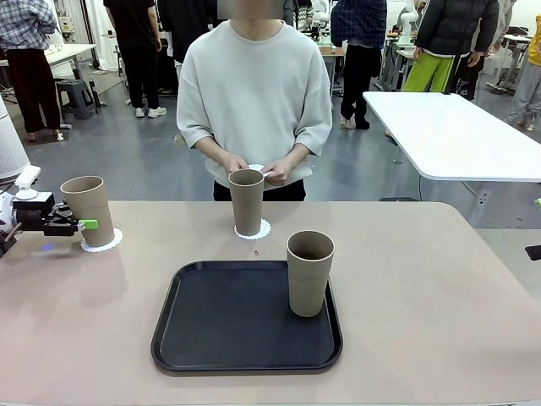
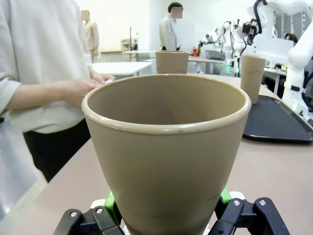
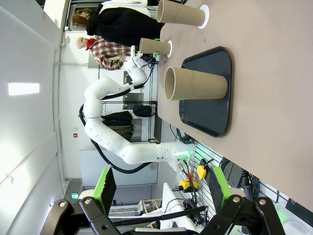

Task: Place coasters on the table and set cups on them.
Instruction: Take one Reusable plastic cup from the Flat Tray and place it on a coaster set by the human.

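Left cup [image 1: 87,210] is clamped low down by the left jaws and is stood on a coaster [image 1: 103,240] near the left edge of the bench [image 1: 423,279]. Middle cup [image 1: 247,201] is parked on a second coaster [image 1: 254,230], just in front of the person's hands [image 1: 279,172], where something white is being pinched. Third cup [image 1: 309,272] is sat upright on the black tray [image 1: 211,321]. Right jaws are spread wide apart.

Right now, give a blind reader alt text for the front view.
The left pincer grips a tan cup standing on a coaster at the table's left edge. A second cup sits on a second coaster before the person, whose hands hold a third coaster; a third cup stands on the black tray.
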